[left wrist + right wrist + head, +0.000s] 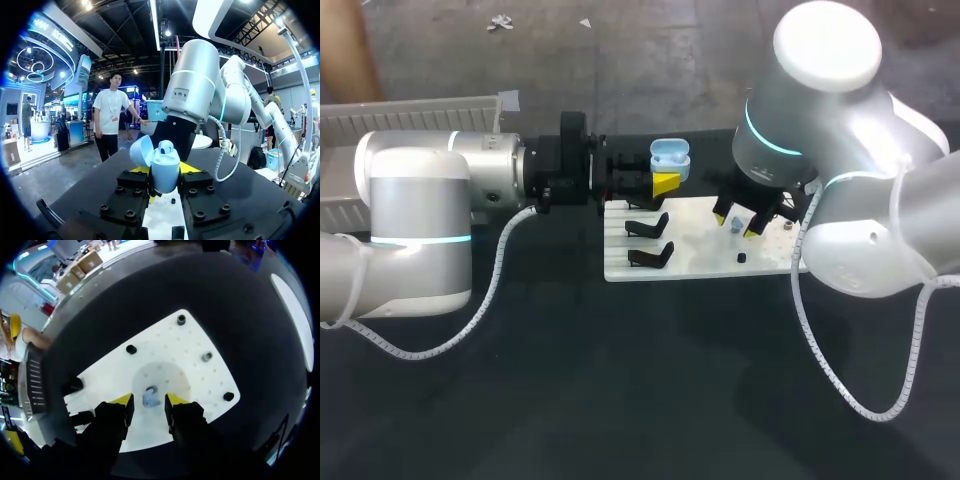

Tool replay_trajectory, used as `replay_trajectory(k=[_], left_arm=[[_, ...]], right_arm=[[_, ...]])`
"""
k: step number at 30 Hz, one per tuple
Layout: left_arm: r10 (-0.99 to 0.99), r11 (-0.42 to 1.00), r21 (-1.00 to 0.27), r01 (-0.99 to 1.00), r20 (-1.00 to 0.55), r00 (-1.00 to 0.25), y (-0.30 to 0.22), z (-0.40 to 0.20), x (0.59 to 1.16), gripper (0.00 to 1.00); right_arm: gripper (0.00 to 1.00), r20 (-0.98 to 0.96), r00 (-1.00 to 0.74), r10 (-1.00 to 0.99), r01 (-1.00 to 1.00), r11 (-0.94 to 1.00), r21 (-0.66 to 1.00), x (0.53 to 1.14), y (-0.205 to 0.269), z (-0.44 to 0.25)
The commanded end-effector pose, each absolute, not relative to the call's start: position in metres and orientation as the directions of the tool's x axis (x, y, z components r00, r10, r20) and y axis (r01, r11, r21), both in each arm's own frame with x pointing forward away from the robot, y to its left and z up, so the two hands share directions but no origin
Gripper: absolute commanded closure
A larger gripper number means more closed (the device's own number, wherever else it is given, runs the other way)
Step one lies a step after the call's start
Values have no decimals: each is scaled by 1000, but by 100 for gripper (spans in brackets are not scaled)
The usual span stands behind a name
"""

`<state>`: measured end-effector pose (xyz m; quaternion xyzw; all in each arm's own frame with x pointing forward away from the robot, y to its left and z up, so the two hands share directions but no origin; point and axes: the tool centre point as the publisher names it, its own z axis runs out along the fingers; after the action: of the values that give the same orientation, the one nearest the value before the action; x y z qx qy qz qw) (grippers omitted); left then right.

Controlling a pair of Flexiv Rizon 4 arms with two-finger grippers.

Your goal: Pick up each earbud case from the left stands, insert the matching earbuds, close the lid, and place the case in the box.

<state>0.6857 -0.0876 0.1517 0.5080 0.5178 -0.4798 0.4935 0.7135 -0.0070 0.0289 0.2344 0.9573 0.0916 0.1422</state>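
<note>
A light blue earbud case (670, 158) with its lid tipped open is held upright above the table, and my left gripper (665, 182) is shut on its lower body. In the left wrist view the case (167, 162) stands between the fingers of the left gripper (165, 175), with one earbud (166, 146) showing in it. My right gripper (737, 222) hangs low over the white board (700, 262). A small light blue earbud (150, 397) lies on the board between the open fingers of the right gripper (149, 402), with slim gaps either side.
Three empty black stands (648, 225) (652, 257) sit on the board's left part. Small black pegs (131, 349) (181, 319) and a grey one (207, 356) dot the board. A white ribbed box (410, 110) lies at the far left.
</note>
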Motion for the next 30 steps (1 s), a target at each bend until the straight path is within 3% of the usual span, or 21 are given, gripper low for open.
replay_trajectory(k=[1,22,30], left_arm=[[50,27,7,1000,-999,6,-88,151,685,100],[50,27,7,1000,-999,6,-88,151,685,100],[50,27,7,1000,-999,6,-88,151,685,100]], right_arm=[[62,-229,-848,477,426,872,240,715,-6,28],[67,-226,-845,485,437,869,233,715,-7,27],[83,-226,-845,484,437,870,228,715,-8,27]])
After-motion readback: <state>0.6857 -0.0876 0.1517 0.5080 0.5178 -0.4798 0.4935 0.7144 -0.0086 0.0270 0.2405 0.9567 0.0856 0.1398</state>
